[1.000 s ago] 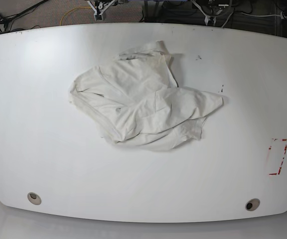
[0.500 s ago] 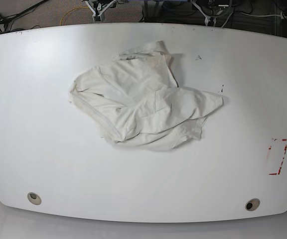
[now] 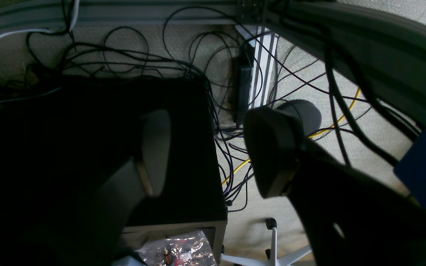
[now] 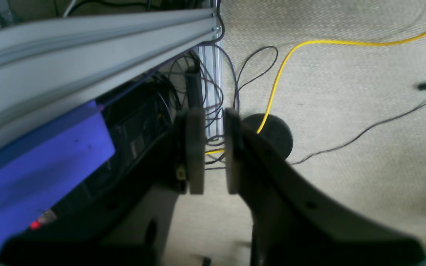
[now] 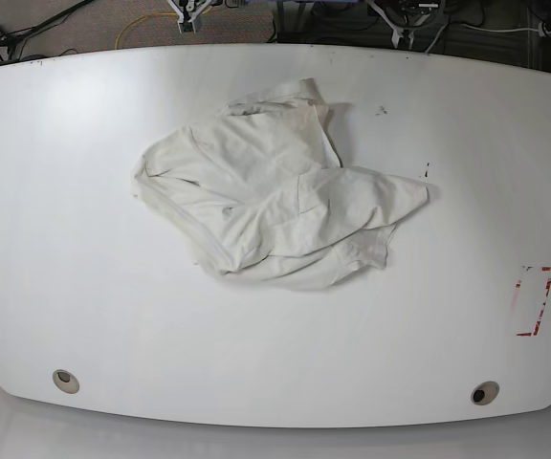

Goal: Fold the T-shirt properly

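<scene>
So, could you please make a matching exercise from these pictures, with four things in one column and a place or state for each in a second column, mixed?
Column one:
1. T-shirt
2. left gripper
3. right gripper
4. red marking

Column two:
a. jaws wide apart, nothing between them, above the floor with cables
b. near the right edge of the white table in the base view
c. crumpled in a heap near the middle of the table
d. pads close together with a narrow gap, holding nothing

Pairs: 1-c, 2-a, 3-d, 4-b
</scene>
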Robot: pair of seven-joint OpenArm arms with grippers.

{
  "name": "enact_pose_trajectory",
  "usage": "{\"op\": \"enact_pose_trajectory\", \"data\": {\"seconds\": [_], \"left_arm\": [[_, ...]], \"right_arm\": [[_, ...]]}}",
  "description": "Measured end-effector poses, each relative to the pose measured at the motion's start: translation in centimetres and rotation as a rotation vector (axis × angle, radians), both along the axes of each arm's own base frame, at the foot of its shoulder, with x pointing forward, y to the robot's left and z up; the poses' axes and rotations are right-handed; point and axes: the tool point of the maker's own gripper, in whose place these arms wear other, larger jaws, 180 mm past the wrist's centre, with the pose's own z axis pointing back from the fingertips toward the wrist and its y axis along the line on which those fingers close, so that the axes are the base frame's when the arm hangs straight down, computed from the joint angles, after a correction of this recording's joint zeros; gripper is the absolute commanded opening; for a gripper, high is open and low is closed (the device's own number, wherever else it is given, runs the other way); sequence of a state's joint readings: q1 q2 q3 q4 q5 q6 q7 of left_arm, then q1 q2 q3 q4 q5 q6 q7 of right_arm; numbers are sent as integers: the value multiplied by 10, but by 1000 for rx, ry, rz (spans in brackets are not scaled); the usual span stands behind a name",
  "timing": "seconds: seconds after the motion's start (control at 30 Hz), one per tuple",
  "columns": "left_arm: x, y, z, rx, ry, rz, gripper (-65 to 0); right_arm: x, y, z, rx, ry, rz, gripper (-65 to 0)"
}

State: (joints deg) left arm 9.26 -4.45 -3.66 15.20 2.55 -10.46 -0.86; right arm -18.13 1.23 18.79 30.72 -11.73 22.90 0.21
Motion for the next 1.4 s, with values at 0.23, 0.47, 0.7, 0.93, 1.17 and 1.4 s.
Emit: {"op": "enact_pose_trajectory", "data": {"seconds": [0.23, 0.47, 0.7, 0.93, 1.17, 1.4], "left_arm": [[-7, 7, 0, 26, -5, 3, -322], [1, 12, 0, 59, -29, 11, -322], [10, 9, 4, 48, -71, -1, -318], [-18, 8, 9, 29, -49, -3, -318], [-25, -3, 11, -40, -53, 5, -315], [-19, 1, 12, -14, -79, 1, -315]], "right_arm": [[0, 2, 1, 1, -8, 0, -561], [-8, 2, 2, -1, 5, 2, -564], [-5, 2, 10, -15, -26, 20, -563], [-16, 1, 16, -24, -31, 19, -563], [-15, 2, 16, -20, -33, 16, -564], [-6, 2, 16, -21, -56, 13, -564]]}}
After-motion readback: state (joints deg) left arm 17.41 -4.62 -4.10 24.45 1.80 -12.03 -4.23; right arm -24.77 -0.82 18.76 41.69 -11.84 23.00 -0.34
